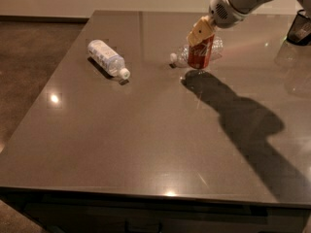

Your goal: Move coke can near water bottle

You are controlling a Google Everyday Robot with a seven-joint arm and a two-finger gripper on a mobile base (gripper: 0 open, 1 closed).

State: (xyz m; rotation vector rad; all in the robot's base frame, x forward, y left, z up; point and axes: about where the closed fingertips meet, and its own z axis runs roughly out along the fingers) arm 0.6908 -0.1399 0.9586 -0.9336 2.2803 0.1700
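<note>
The red coke can is upright at the back middle of the dark table. My gripper, with tan fingers, comes down from the upper right and is shut on the can's top. The can's base is at or just above the tabletop. The clear, crinkled water bottle lies on its side right behind the can, its white cap pointing left. The can hides part of the bottle.
A second bottle with a white patterned label lies on its side at the back left. A dark mesh cup stands at the far right edge. The arm's shadow falls across the right half of the table.
</note>
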